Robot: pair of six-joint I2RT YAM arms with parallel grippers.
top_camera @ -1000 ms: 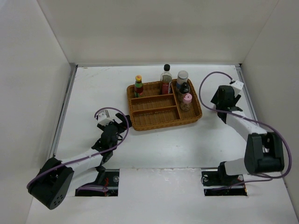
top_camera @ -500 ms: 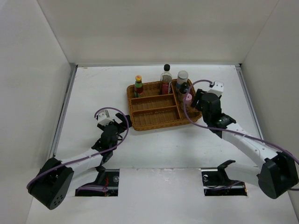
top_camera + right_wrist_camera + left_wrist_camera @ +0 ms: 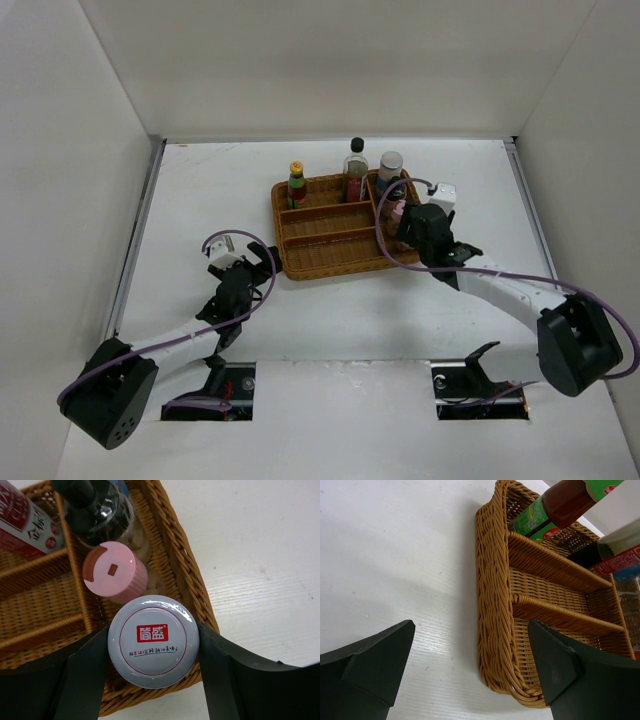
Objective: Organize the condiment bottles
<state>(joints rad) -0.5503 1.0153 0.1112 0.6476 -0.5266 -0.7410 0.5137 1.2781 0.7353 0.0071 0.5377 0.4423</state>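
1. Condiment bottles [image 3: 390,180] stand crowded in the upper and right parts of the wicker tray [image 3: 330,238], at centre frame in the top view. The tray's two long middle slots hold nothing.
2. The grey-lidded jar [image 3: 153,641] sits low centre in the right wrist view, over the tray's lower right corner and just beside the pink-capped jar [image 3: 111,572]. Whether its base rests on the wicker is hidden.
3. The right gripper [image 3: 151,630] is clamped on that jar, with a finger pressed against each side at the lid.
4. The left gripper [image 3: 470,630] is spread wide and holds nothing. It hangs over the table [image 3: 395,540] at the tray's left end.
5. Handling, as a judgement: the jar looks rigid and smooth-walled, so it could slip. A squeeze on the body just under the broad lid seems safest.
6. The yellow-capped sauce bottle [image 3: 560,502] and the black-capped glass bottle [image 3: 355,172] are tall and narrow. They are likely tippy and breakable, so hold them at mid-body rather than by the cap.
7. Writing: the grey lid carries a red patch with white Chinese characters and a line of small dark script below. The glass bottle's red-and-white label also bears dark Chinese characters. The sauce bottle's green label shows a small square code.
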